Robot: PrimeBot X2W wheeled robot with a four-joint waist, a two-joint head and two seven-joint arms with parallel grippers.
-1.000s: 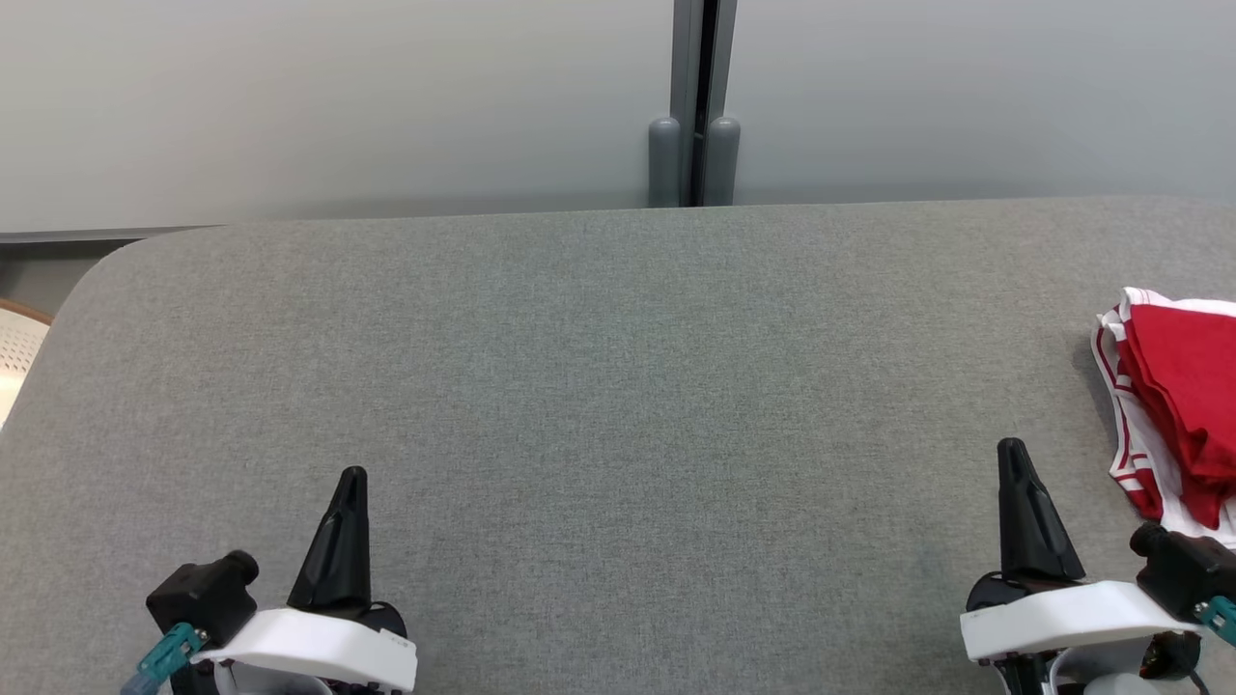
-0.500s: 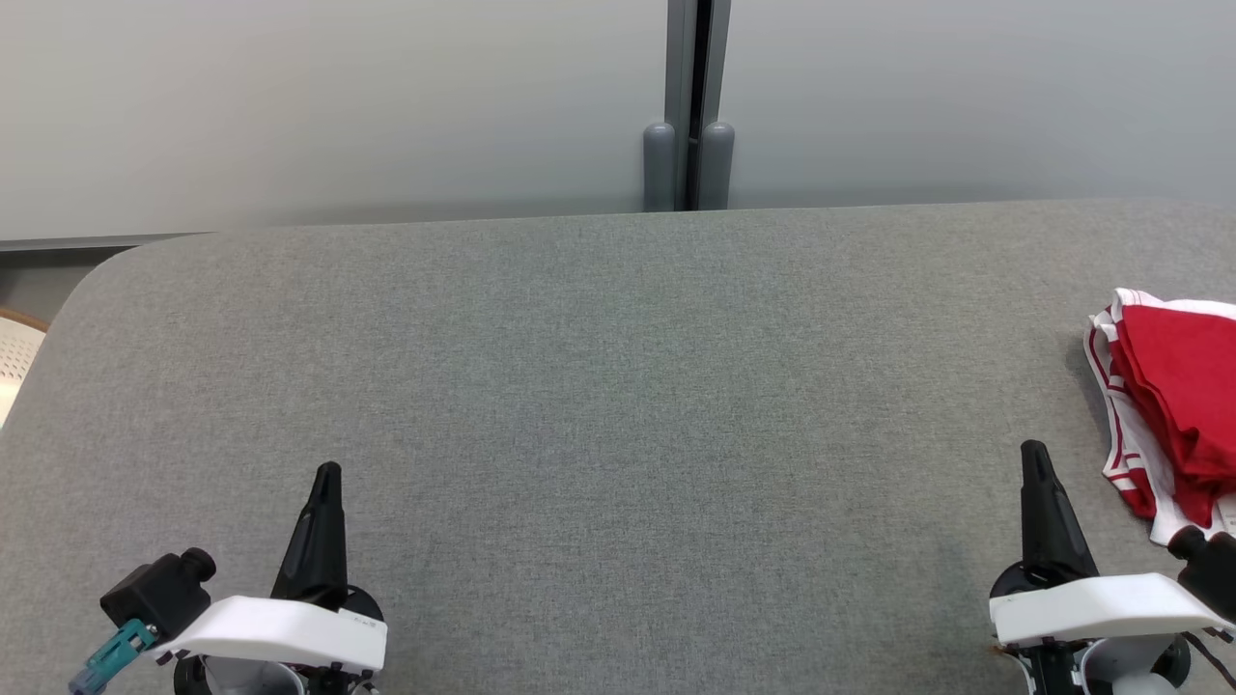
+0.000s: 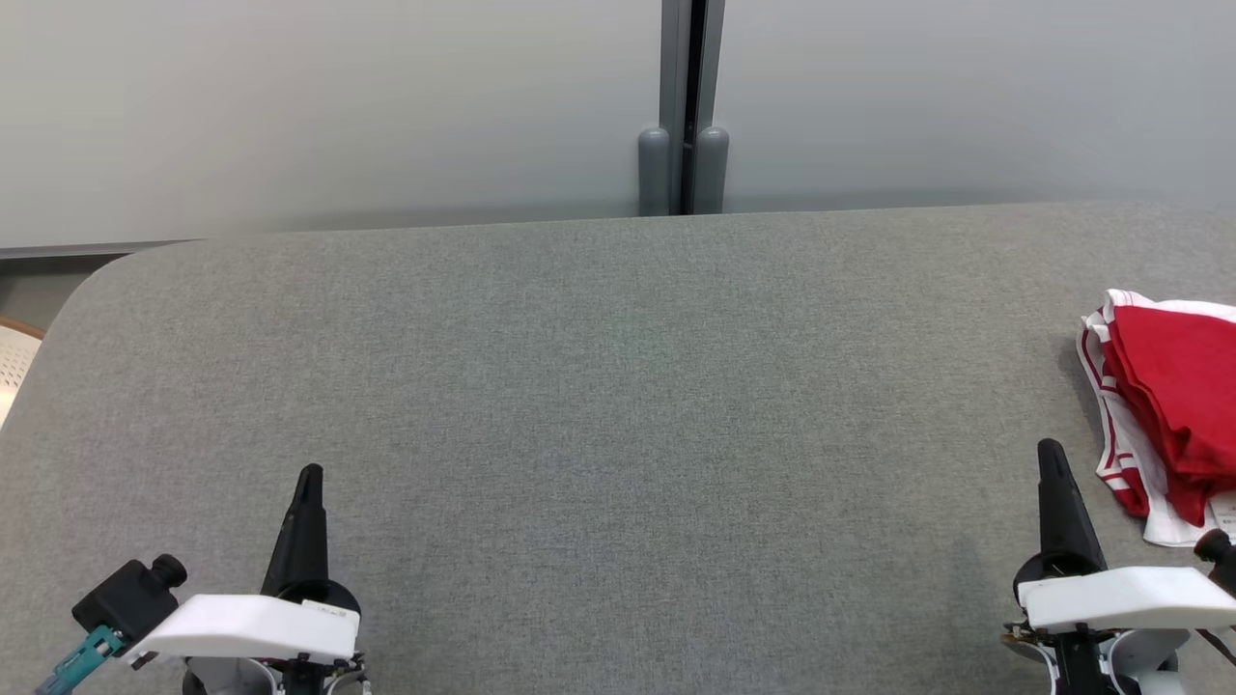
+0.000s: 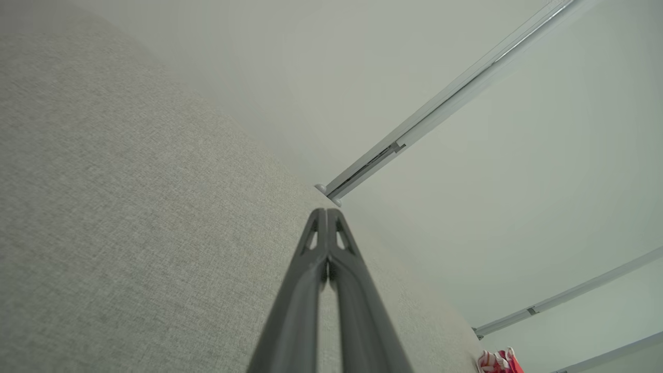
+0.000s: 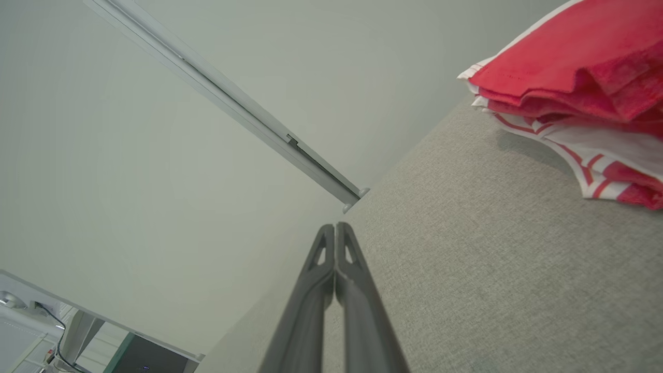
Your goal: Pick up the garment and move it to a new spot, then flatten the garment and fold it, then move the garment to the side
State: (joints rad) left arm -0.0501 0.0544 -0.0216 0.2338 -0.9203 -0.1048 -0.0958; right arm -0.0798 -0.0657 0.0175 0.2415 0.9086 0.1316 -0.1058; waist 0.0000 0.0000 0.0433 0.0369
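Your widest thing is the grey fabric-topped table [image 3: 618, 405], which runs across the whole head view with a rounded corner at its far left. Behind the table's far edge stands a pale wall of two flat panels [image 3: 290, 97], joined by a dark vertical seam above the middle of that edge. At the table's right end lies the garment [image 3: 1168, 386], a folded stack with red cloth on top and white cloth with red stripes under it. It rests flat on the tabletop and is cut off by the edge of the head view. From the right wrist you see the garment [image 5: 570, 67] from low down, its layers stacked and its striped hem lying on the grey weave. From the left wrist the garment [image 4: 498, 361] is a small red and white patch far along the table. Your right gripper [image 3: 1051, 452] sits over the table's near right part, just beside the garment but apart from it. In the right wrist view its two dark fingers [image 5: 335, 229] are pressed together at the tips, with no cloth between them. Your left gripper [image 3: 309, 475] sits over the table's near left part, well apart from the garment, and the left wrist view shows its fingers [image 4: 327, 213] likewise brought together tip to tip. Neither set of fingertips touches the tabletop. Two short grey rounded posts [image 3: 683, 169] stand at the foot of the seam, against the table's far edge.
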